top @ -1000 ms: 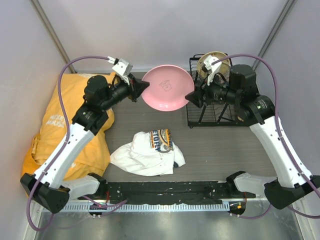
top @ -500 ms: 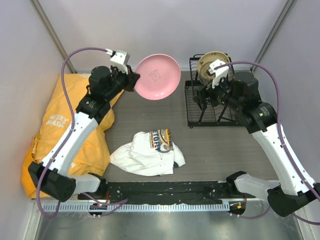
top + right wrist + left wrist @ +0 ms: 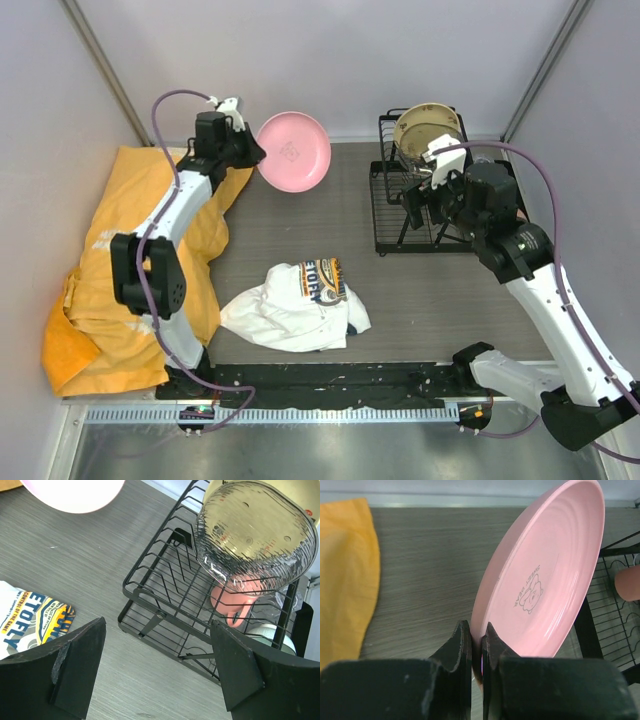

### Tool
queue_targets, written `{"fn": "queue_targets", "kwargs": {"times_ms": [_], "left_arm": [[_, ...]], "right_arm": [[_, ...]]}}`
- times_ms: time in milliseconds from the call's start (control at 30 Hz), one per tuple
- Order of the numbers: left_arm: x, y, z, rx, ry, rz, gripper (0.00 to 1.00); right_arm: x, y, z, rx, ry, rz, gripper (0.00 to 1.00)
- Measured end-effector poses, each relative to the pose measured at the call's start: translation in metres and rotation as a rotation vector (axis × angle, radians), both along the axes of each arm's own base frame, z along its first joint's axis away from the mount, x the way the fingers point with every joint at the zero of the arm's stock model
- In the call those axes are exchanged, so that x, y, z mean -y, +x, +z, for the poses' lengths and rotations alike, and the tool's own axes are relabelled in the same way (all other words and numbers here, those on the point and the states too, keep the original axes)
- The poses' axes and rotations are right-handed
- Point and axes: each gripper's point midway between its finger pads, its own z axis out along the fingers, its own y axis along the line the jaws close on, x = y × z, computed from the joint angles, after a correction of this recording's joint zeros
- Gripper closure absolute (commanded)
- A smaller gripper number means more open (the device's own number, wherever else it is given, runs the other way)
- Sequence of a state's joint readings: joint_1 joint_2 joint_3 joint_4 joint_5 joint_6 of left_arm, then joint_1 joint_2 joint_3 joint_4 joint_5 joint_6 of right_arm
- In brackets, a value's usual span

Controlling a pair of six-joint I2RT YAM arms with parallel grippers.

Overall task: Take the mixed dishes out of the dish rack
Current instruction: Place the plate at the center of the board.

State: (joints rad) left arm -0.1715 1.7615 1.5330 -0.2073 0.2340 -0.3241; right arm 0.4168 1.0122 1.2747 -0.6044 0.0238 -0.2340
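"SWEET BEAR" on pink plate (image 3: 540, 580)

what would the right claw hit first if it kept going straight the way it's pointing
Probably the dish rack, at its near wire rim and floor, between the open right claw fingers. Depth is hard to judge.

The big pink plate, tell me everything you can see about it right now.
The big pink plate is round, glossy and smooth, ceramic or melamine by the look, with faint concentric ridges inside and a small printed bear mark reading "SWEET BEAR" at its centre. It stands nearly on edge, clamped at its lower rim between the shut jaws of the left gripper. It is held in the air above the grey table, to the left of the dish rack and clear of it. Nothing else touches it.
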Motion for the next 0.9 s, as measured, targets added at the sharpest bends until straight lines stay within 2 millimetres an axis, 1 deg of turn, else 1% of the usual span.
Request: {"fn": "queue_targets", "kwargs": {"times_ms": [100, 233, 367, 600, 833, 900], "left_arm": [[0.013, 0.014, -0.025, -0.069, -0.046, -0.017, 1.0], [0.026, 0.033, -0.053, -0.153, -0.104, -0.02, 1.0], [0.034, 0.051, -0.075, -0.211, -0.142, -0.016, 1.0], [0.047, 0.079, -0.107, -0.292, -0.206, -0.006, 1.0], [0.06, 0.088, -0.15, -0.396, -0.26, 0.01, 1.0], [0.063, 0.087, -0.163, -0.426, -0.265, 0.016, 1.0]], "right_arm": [[0.002, 0.001, -0.005, -0.006, -0.007, -0.011, 0.11], [0.003, 0.003, -0.01, -0.012, -0.014, -0.021, 0.11], [0.005, 0.003, -0.015, -0.022, -0.021, -0.029, 0.11], [0.011, 0.006, -0.025, -0.038, -0.029, -0.05, 0.11], [0.018, 0.008, -0.033, -0.045, -0.041, -0.071, 0.11], [0.019, 0.007, -0.033, -0.042, -0.044, -0.072, 0.11]]}}
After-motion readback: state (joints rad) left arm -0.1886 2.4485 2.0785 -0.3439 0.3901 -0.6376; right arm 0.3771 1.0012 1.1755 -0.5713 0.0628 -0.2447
